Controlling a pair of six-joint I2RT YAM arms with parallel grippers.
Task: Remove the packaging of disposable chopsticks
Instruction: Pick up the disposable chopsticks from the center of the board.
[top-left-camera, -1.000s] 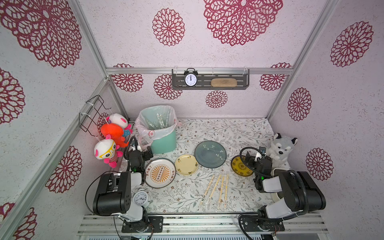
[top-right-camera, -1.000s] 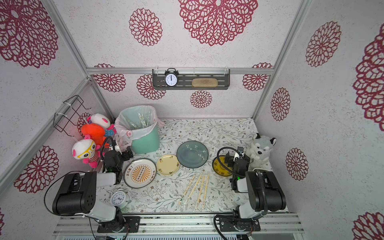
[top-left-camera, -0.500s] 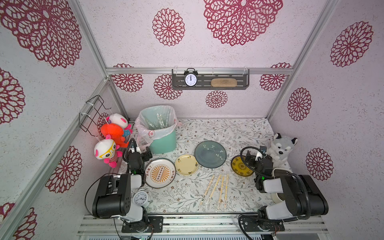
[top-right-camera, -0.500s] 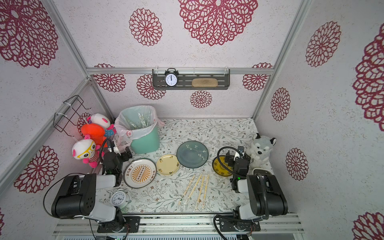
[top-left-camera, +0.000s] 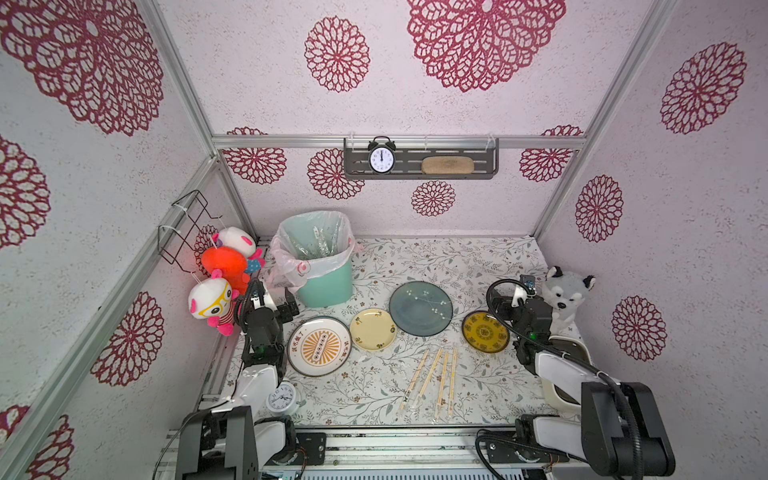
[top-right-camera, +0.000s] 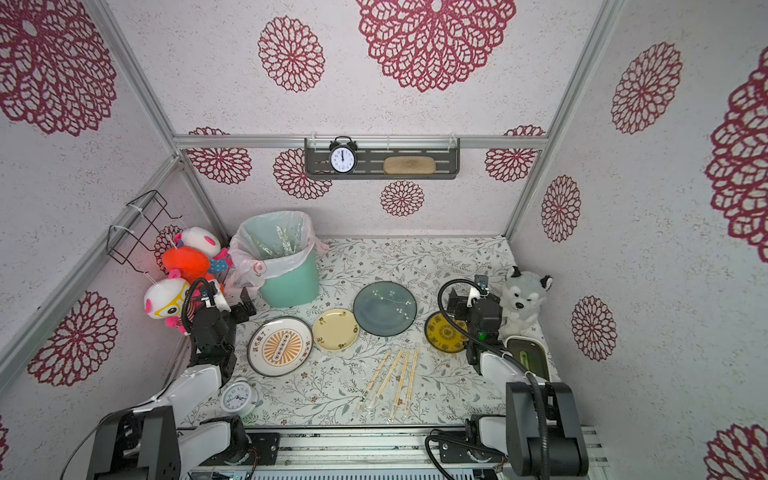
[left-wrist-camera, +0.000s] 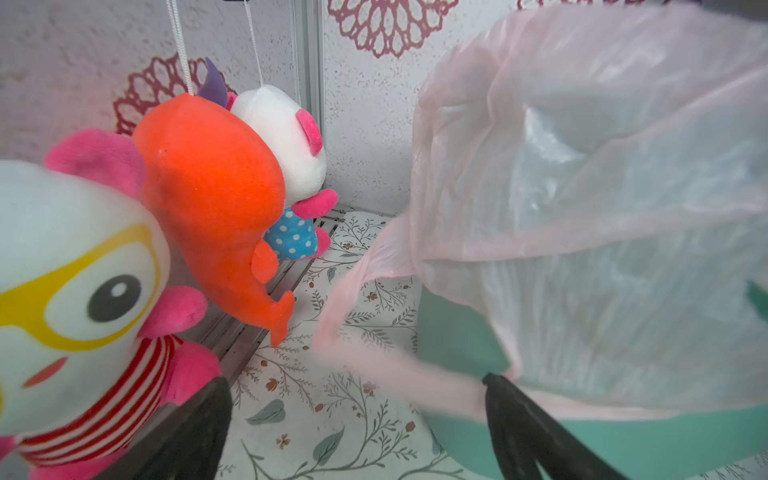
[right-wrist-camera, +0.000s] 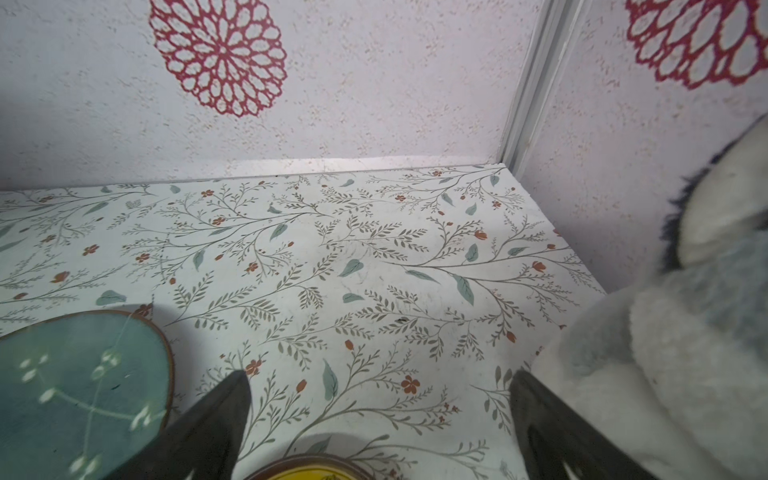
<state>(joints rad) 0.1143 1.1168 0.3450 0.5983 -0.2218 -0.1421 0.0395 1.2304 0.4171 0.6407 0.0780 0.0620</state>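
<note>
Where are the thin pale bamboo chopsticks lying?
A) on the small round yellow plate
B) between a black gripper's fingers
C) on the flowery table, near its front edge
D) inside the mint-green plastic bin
C: the thin pale bamboo chopsticks lie side by side on the flowery table, with nothing holding them.

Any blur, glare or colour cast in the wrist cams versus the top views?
Left wrist: bin liner and goggle plush soft, too close; orange plush casts a pink tint on the wall. Right wrist: tablecloth sharp mid-range, blue-green plate and husky plush blurred. Both top views: even light, sharp, no glare; chopsticks crisp.
</note>
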